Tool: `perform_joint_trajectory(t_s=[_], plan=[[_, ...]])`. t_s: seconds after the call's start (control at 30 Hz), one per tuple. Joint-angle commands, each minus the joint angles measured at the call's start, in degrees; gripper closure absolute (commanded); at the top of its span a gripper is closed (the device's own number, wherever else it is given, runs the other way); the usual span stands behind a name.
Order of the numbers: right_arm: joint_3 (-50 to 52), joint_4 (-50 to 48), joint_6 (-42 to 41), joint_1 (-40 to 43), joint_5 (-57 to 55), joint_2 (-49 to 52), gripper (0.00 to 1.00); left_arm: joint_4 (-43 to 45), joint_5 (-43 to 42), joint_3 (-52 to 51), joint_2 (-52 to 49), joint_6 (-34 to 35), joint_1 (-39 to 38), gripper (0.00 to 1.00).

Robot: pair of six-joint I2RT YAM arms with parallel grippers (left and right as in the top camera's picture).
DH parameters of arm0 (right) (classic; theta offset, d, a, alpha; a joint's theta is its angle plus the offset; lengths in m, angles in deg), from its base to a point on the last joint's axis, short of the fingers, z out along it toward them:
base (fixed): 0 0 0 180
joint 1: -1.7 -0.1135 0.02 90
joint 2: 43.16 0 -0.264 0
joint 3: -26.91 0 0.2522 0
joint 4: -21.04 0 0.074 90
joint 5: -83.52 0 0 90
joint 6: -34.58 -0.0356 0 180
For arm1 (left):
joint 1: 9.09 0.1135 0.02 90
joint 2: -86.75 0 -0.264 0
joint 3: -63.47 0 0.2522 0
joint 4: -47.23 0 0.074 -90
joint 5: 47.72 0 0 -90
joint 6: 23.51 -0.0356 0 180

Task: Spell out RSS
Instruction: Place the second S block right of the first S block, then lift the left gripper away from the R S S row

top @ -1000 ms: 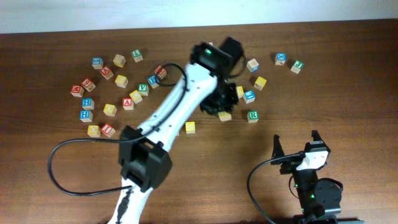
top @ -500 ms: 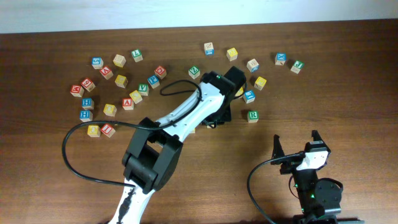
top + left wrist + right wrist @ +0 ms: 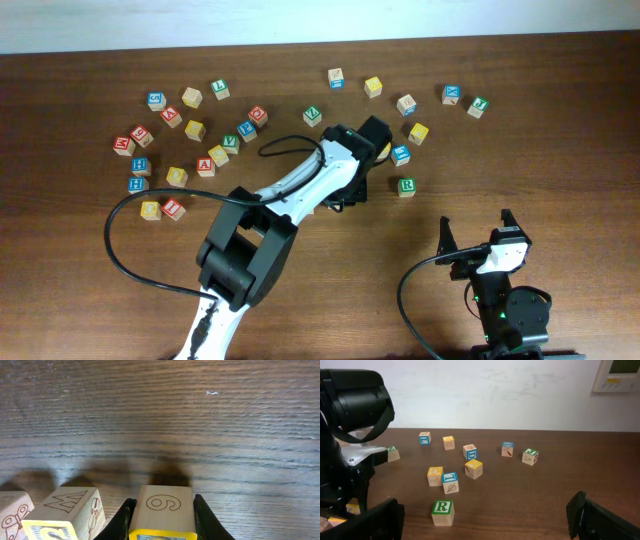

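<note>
While my left gripper clamps a yellow cube, the R cube stands at its right

As the left wrist camera shows it, my left gripper (image 3: 163,519) is closed on a yellow-faced cube (image 3: 162,504), with the black fingers (image 3: 124,520) pressing on its two sides. The side face toward the camera has an engraved figure like a 6 or a 9. The letter on the yellow face I cannot read. Just beside it, at the left of this view, stands a second yellow-faced cube (image 3: 64,510), with a narrow gap between the two. A third wooden cube (image 3: 12,510) shows at the frame edge. All are on the dark wooden desk (image 3: 200,420).

From overhead, my left arm (image 3: 300,185) reaches to the middle of the desk and covers these cubes. The R cube (image 3: 406,186), its green letter upward, sits near the end of the arm, at my right of it, and does not touch it.

My right gripper (image 3: 476,228) is at the near edge of the desk, well apart from every cube, with its fingers spread wide. Many other colored cubes (image 3: 195,130) lie scattered over the far half of the desk.
</note>
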Motion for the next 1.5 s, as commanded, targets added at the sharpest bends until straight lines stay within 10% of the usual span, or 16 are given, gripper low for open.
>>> perform_joint_trajectory(t_s=[0.0, 0.1, 0.23, 0.83, 0.9, 1.47], plan=[[0.31, 0.28, -0.42, 0.37, -0.50, -0.22, 0.02, -0.13, 0.81, -0.92, -0.42, 0.42, 0.39, 0.78], [0.31, 0.28, -0.39, 0.37, -0.50, -0.22, 0.02, -0.13, 0.81, -0.92, -0.42, 0.39, 0.39, 0.77], [0.31, 0.28, -0.42, 0.37, -0.50, -0.22, 0.02, 0.07, 0.85, -0.90, -0.42, 0.39, 0.42, 0.43], [0.31, 0.31, -0.42, 0.37, -0.50, -0.22, 0.02, -23.28, 0.87, 32.17, -0.39, -1.36, 4.22, 0.38], [0.31, 0.28, -0.39, 0.37, -0.50, -0.22, 0.02, -28.06, 0.85, 37.57, -0.39, -1.36, 7.15, 0.01], [0.31, 0.28, -0.42, 0.37, -0.50, -0.22, 0.02, -35.12, 0.90, 39.76, -0.39, -1.38, 20.28, 0.01]])
